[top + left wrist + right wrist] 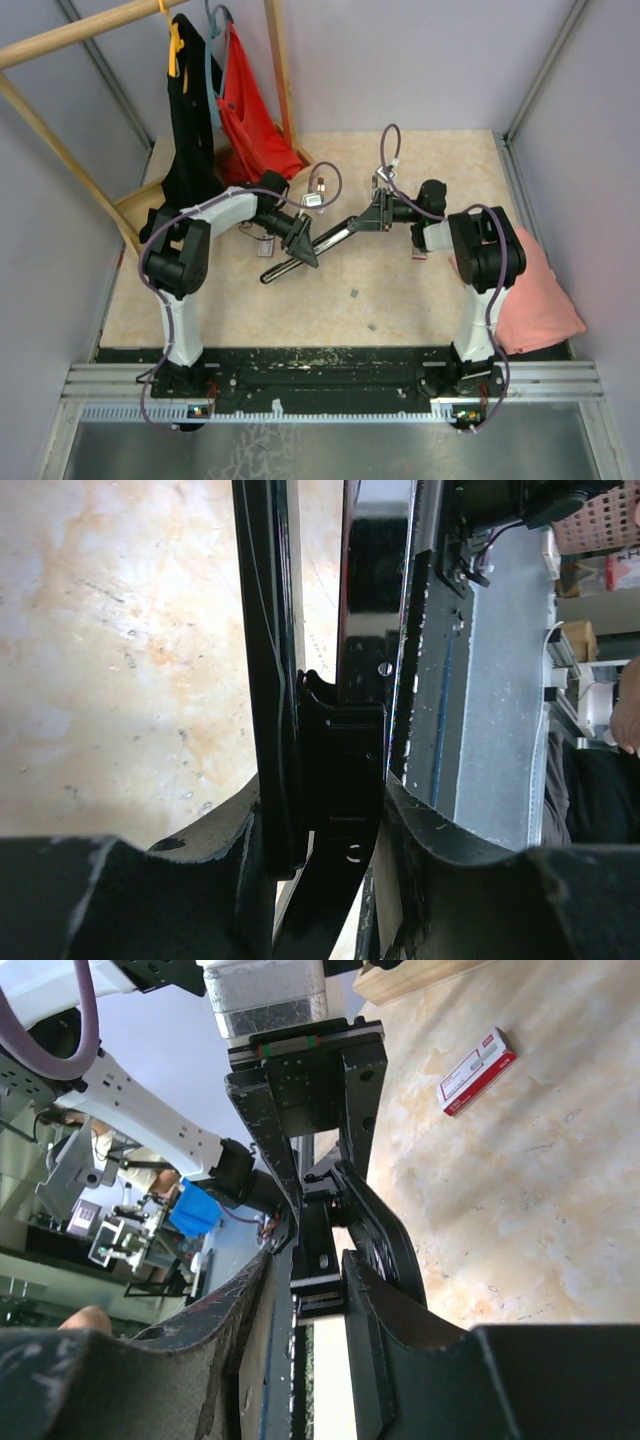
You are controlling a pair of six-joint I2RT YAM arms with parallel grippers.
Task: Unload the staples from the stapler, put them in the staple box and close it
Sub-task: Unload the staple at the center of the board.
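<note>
Got the stapler dead center of the top view, stretched diagonally across the tan table. Pinched tight around its middle by the left gripper. Hugged narrowly at the upper-right end by the right gripper, can't tell if actually clamping.

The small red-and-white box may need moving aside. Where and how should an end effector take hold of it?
Grip the red-and-white box across its two long sides, coming straight down from above. It lies flat on the table, long and narrow, with bare surface along both long sides for the fingers.
</note>
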